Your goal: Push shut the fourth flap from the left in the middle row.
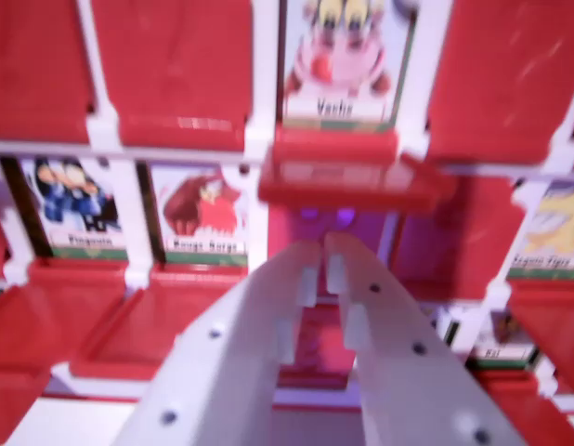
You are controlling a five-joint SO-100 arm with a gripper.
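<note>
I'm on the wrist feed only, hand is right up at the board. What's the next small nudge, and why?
Probably a short push straight ahead. The hand, its fingers nearly together, points at the cell right in front, where a red flap hangs tilted above the fingertips over a dim magenta-lit flap. The cells to the wrist view's left show open cards. The image is blurred, so I can't tell whether contact has been made.

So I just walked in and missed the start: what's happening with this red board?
A white plastic tool, its jaws nearly together and empty, points at a red plastic flap board with picture cards. It is aimed at the flap beneath the half-tipped red flap below the pink character card. The view is blurred, so contact is unclear.
</note>
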